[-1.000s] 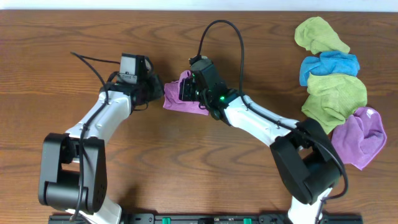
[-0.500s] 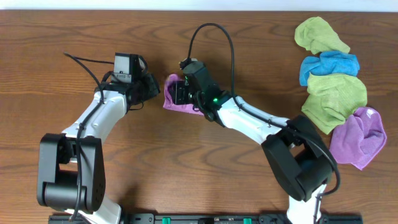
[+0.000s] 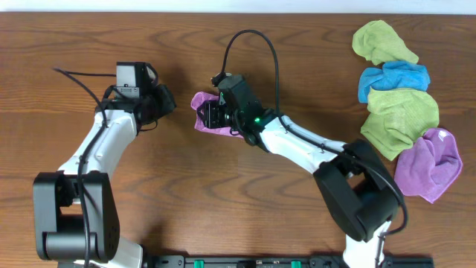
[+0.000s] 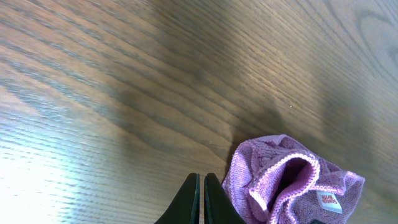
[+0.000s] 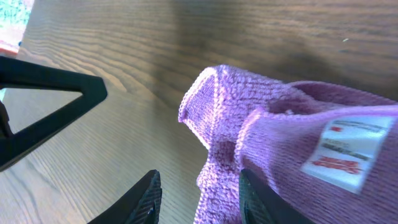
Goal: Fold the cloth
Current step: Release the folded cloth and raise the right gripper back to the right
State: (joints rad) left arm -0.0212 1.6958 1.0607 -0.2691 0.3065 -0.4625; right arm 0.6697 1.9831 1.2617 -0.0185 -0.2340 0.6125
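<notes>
Cloth point(image 3: 198, 103) lies bunched near the table point(image 3: 223, 193) centre, tag showing, not folded yet. Right fingers point(image 5: 146, 194) just opened and let it go, tho its edge sits between them. Left fingers point(image 4: 191, 202) are clenched, empty, pulled back left. I judge a regrasp is needed. Bare wood; spare cloths point(image 3: 394, 74) far right.

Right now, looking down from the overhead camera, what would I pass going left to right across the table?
The left gripper → mauve cloth → pile of green and blue cloths → lavender-purple cloth.
</notes>
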